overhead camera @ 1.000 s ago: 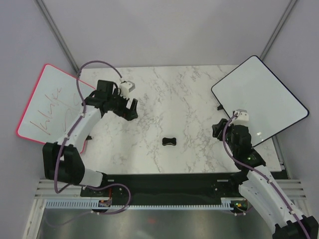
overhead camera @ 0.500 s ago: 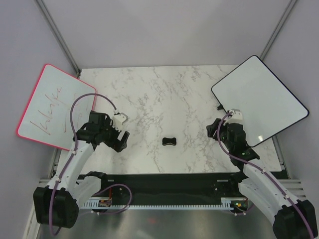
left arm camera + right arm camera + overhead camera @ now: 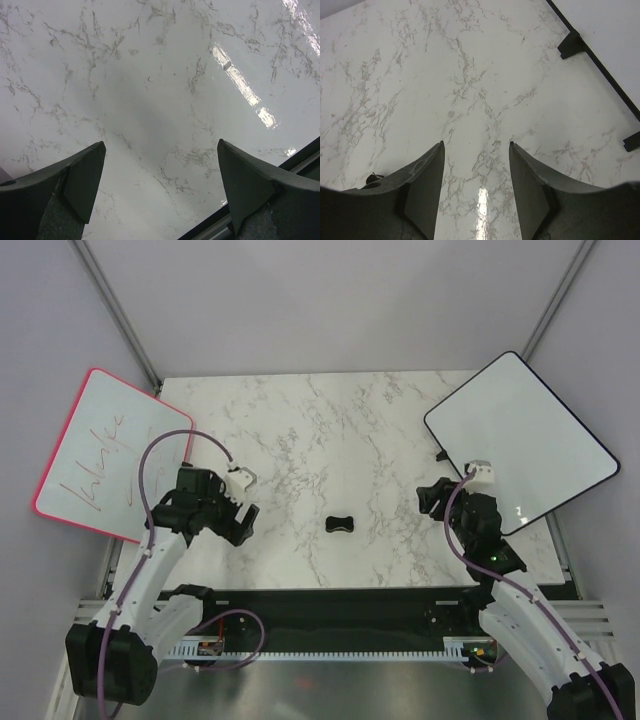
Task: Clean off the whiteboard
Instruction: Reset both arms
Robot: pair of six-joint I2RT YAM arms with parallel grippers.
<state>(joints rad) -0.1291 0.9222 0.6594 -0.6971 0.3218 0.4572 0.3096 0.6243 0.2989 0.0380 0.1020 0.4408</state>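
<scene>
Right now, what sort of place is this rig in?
Probably a lab test cell, not a home: plain grey panel walls enclose a marble-pattern table, with the whiteboard and a pink-framed board at its sides.

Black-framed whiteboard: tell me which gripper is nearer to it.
Right. The right gripper sits just off the near-left edge of the whiteboard, not touching it. The left gripper hangs across the table, beside the pink-framed board.
</scene>
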